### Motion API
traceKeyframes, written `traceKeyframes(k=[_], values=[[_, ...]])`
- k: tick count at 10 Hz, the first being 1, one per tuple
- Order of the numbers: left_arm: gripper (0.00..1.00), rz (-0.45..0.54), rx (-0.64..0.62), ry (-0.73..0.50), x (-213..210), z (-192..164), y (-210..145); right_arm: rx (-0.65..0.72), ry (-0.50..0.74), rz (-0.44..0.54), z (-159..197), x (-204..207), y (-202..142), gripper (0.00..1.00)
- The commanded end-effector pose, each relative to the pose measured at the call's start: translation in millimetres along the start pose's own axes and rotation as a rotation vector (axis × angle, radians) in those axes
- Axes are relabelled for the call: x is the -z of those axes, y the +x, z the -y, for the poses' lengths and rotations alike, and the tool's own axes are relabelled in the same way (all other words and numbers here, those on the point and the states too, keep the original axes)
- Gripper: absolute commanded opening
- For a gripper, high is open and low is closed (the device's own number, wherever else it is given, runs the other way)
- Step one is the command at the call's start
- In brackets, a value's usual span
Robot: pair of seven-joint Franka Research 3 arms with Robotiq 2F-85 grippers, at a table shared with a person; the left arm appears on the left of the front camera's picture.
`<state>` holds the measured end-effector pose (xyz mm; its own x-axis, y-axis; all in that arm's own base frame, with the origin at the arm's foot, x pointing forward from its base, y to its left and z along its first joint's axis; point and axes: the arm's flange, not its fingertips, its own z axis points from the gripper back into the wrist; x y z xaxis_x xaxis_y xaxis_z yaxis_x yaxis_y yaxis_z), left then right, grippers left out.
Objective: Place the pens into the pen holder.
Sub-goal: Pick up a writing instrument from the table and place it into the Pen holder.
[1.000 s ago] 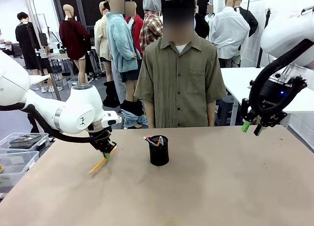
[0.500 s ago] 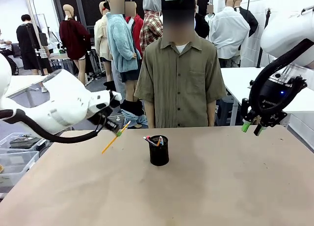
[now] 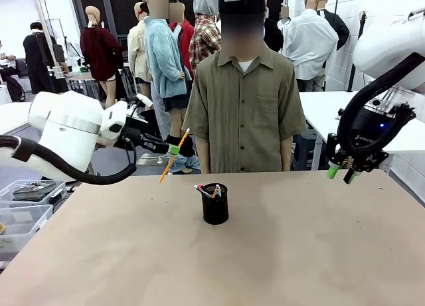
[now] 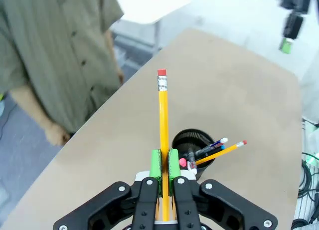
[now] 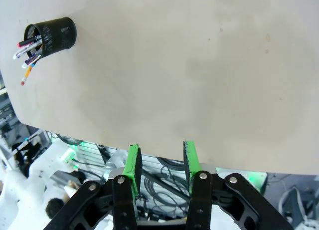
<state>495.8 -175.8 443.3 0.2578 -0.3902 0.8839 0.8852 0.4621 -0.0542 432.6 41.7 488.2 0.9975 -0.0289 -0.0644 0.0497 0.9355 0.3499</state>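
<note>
Yellow pencil [image 3: 174,154] is pinched in your left gripper [image 4: 163,166], slanted above the table [image 3: 279,253] left of the black mesh cup [image 3: 215,204], probably for dropping in. Your right gripper [image 5: 160,162] hangs part-open, empty, well aside.

pretty bright, even indoor light, soft shadow by the pen holder [image 3: 215,204], wrist views curve at edges, far background kinda soft
</note>
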Motion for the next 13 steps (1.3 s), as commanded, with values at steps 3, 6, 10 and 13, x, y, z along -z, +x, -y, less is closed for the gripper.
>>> traceKeyframes(k=[3,6,10,13], values=[[0.0,0.208,0.085,-0.135,25,18,-27,-0.016,0.005,0.016,1,5,-2,0.45],[0.0,0.119,0.061,-0.055,18,12,-24,-0.016,0.005,0.016,1,5,-2,0.45],[0.0,0.344,0.149,-0.292,35,24,-5,-0.016,0.005,0.016,1,5,-2,0.45],[0.0,0.409,0.117,-0.346,63,17,3,-0.016,0.005,0.016,1,5,-2,0.45]])
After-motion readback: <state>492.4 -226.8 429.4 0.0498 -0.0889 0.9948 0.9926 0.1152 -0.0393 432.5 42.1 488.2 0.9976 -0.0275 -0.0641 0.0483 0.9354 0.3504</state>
